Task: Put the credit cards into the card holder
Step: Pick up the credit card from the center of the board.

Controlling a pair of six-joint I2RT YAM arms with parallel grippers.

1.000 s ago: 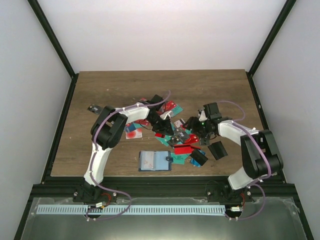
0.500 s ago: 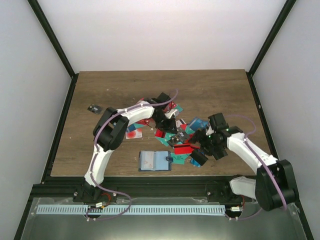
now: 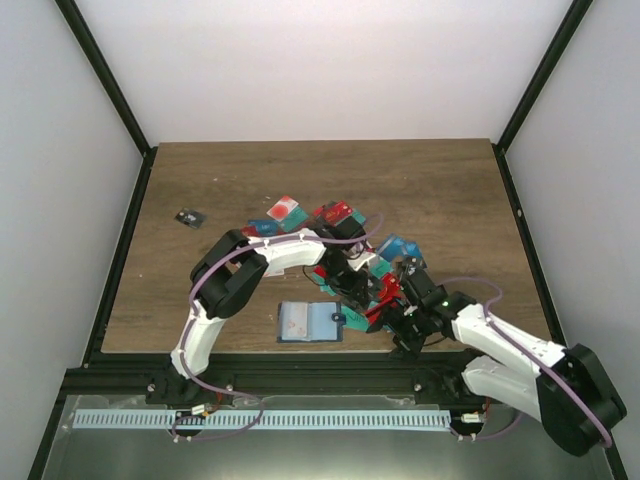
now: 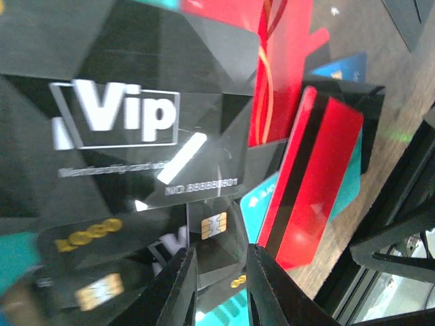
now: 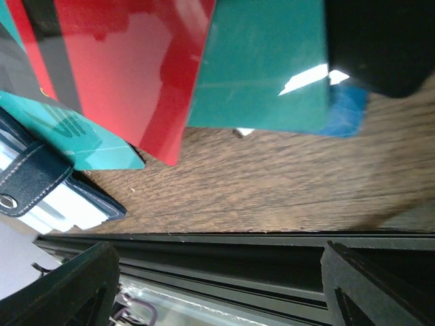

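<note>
The credit cards [image 3: 352, 262] lie in a loose pile mid-table: red, teal, blue and black. The navy card holder [image 3: 310, 322] lies open just left of the pile's front, and its corner shows in the right wrist view [image 5: 41, 187]. My left gripper [image 3: 348, 285] is low over the pile. Its jaws stand a narrow gap apart [image 4: 223, 292] over a black chip card, with a black VIP card [image 4: 129, 115] and a red card [image 4: 312, 183] beside. My right gripper [image 3: 405, 325] is wide open and empty [image 5: 217, 292] at the table's front edge, near a red card [image 5: 129, 68] and a teal card [image 5: 265, 68].
A black card [image 3: 186, 217] lies far left. Stray red and white cards [image 3: 285, 210] sit behind the pile and a blue one [image 3: 397, 247] to its right. The black frame rail [image 5: 224, 255] runs along the front edge. Grey walls enclose the table.
My left gripper moved from the middle of the pile toward its front. My right arm swung back and down to the front edge. Cards in the pile were shifted.
</note>
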